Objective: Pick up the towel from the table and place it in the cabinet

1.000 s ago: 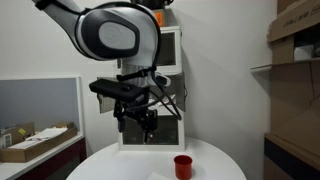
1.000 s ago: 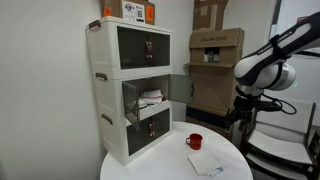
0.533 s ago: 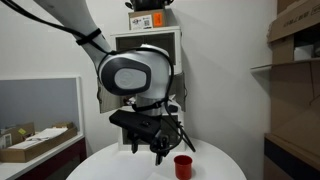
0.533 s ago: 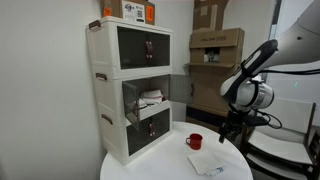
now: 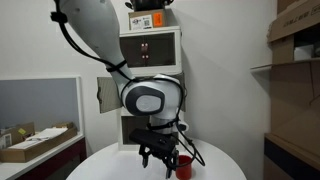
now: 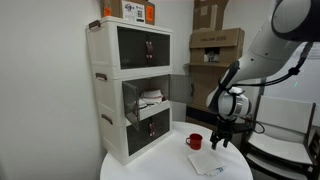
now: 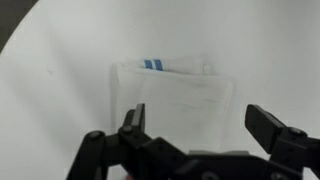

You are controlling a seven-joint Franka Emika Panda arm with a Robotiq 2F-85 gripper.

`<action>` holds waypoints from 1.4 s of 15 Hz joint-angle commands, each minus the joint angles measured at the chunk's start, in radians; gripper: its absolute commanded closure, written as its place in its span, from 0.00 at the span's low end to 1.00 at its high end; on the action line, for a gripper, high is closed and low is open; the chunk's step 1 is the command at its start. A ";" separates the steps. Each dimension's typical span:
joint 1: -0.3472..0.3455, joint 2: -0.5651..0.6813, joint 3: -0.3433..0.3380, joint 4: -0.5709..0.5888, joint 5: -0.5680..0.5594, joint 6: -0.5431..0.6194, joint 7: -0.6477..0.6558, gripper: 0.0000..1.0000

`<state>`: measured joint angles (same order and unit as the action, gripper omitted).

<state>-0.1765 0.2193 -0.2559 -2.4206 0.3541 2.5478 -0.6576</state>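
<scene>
The towel [image 7: 175,97], white with a short blue stripe at one edge, lies flat on the round white table [image 6: 160,165]; it also shows in an exterior view [image 6: 206,165]. My gripper [image 7: 198,122] is open and empty, its fingers spread above the towel's sides, apart from it. In both exterior views the gripper [image 6: 219,143] [image 5: 160,160] hangs well above the table. The tall white cabinet [image 6: 130,85] of three compartments stands at the table's back; its middle door is swung open.
A small red cup [image 6: 194,141] stands on the table between the cabinet and the towel, close to my gripper [image 5: 183,166]. Cardboard boxes [image 6: 215,45] stand behind. A desk with boxes [image 5: 35,143] is off to the side.
My arm has come down from high above the table but is still well above the towel. The gripper has stayed open. The towel and cup have not moved.
</scene>
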 commanded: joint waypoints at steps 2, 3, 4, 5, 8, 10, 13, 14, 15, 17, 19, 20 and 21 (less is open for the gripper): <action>-0.088 0.182 0.109 0.110 0.004 0.141 0.038 0.00; -0.108 0.210 0.133 0.123 0.005 0.172 0.042 0.00; -0.128 0.234 0.156 0.133 0.003 0.200 0.049 0.00; -0.147 0.254 0.181 0.142 -0.001 0.217 0.055 0.00; -0.190 0.305 0.232 0.164 -0.022 0.246 0.084 0.00; -0.208 0.335 0.257 0.173 -0.036 0.261 0.095 0.00; -0.222 0.380 0.271 0.186 -0.064 0.279 0.121 0.00; -0.224 0.389 0.272 0.187 -0.077 0.283 0.131 0.00; -0.230 0.393 0.274 0.186 -0.090 0.284 0.137 0.00; -0.247 0.390 0.279 0.185 -0.111 0.277 0.153 0.00; -0.286 0.362 0.290 0.186 -0.110 0.248 0.159 0.00; -0.302 0.353 0.295 0.187 -0.105 0.241 0.160 0.00; -0.323 0.342 0.300 0.188 -0.099 0.232 0.156 0.00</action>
<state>-0.4317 0.5969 0.0147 -2.2394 0.2654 2.8116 -0.5205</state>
